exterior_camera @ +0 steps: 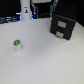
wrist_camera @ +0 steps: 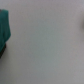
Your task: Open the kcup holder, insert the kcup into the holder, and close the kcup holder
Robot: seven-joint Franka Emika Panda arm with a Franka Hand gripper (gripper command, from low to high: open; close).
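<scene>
The end effector (exterior_camera: pixel 27 14) seems to be the grey shape with teal fingers beyond the far edge of the counter (exterior_camera: pixel 45 62). It is small in the exterior view, but its two fingers can be seen, and they are spread well apart. The wrist view shows only one of them, and nothing can be seen held between them. That view shows only a plain grey surface, out of focus, with a blurred teal-green shape (wrist_camera: pixel 5 27) at one edge of the picture; that shape is the finger. Out from the end effector, the kcup (exterior_camera: pixel 17 45) stands upright on the bare white counter, green top up and whitish body below. It is well apart from the end effector, nearer the camera and a little toward the exterior view's left of it, with open counter between them. The kcup holder (exterior_camera: pixel 64 26) sits on the other side of the end effector, toward the exterior view's right and near the counter's far edge. It is a black box with two stacked drawer fronts, both appearing pushed in, and it is well apart from the kcup.
</scene>
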